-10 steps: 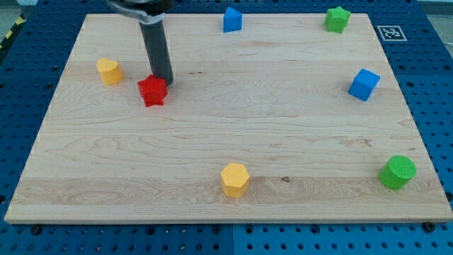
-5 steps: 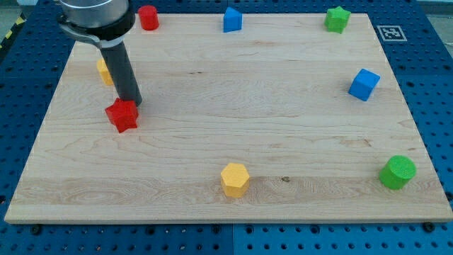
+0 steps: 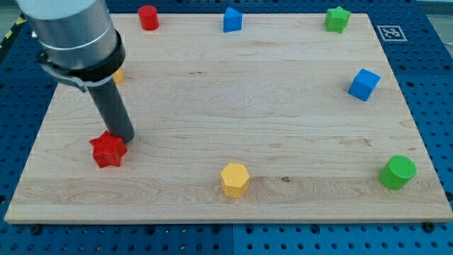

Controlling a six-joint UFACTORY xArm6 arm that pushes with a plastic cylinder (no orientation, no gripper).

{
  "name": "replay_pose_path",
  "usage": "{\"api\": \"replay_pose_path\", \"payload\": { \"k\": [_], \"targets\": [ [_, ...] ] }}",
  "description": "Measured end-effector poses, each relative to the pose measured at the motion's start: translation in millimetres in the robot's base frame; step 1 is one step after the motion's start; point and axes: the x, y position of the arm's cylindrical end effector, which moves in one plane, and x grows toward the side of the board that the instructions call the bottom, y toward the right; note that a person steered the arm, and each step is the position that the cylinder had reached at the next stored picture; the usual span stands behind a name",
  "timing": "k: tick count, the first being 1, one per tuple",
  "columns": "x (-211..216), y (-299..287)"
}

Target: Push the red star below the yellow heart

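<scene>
The red star (image 3: 107,149) lies on the wooden board (image 3: 233,106) at the view's lower left. My tip (image 3: 124,137) rests against the star's upper right side. The yellow heart (image 3: 117,75) is almost fully hidden behind the arm; only a small yellow edge shows, up and slightly right of the star.
A red cylinder (image 3: 148,17), a blue block (image 3: 232,20) and a green star (image 3: 337,19) sit along the top edge. A blue cube (image 3: 364,84) is at the right, a green cylinder (image 3: 397,172) at the lower right, a yellow hexagon (image 3: 234,179) at the bottom middle.
My tip moved down and to the left, pushing the red star with it. The arm now covers most of the yellow heart.
</scene>
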Motion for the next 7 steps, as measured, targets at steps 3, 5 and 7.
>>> {"api": "replay_pose_path", "payload": {
  "k": [3,5,7],
  "targets": [
    [44.6,-0.2],
    [65.2,-12.7],
    [67.4,-12.2]
  ]
}}
